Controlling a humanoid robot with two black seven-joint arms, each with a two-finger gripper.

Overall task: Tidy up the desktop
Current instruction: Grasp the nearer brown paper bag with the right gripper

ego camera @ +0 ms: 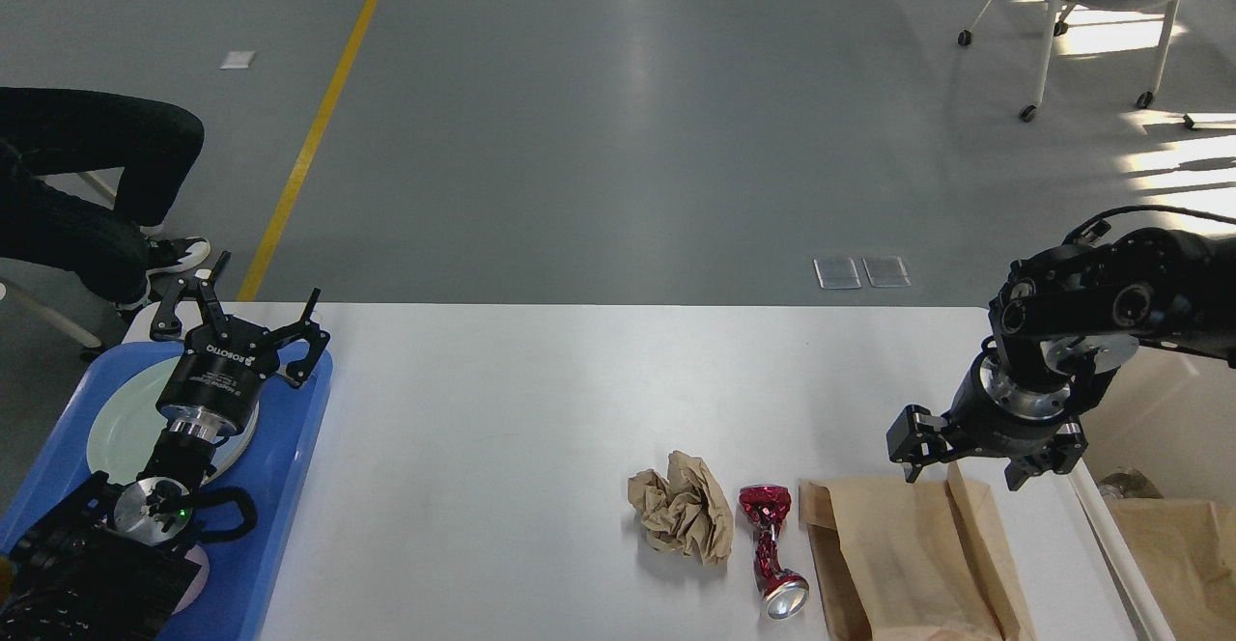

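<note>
Three pieces of rubbish lie near the front of the smooth white surface (502,400): a crumpled brown paper wad (682,506), a crushed red metal can (770,549) and a flat paper bag (903,564). The right gripper (956,462) hovers above the bag, fingers released. The left gripper (246,318), marked ROBOTIQ, is spread open over a blue tray (294,467) holding a pale plate (126,419). The middle of the surface is bare.

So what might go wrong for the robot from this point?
The right gripper is open over the flat brown paper bag; thin paper lying flat may slip from the fingers. The crushed red can lies right beside the bag and might get knocked or roll. The bag sits near the desktop edge, so a nudge may push it off.
</note>
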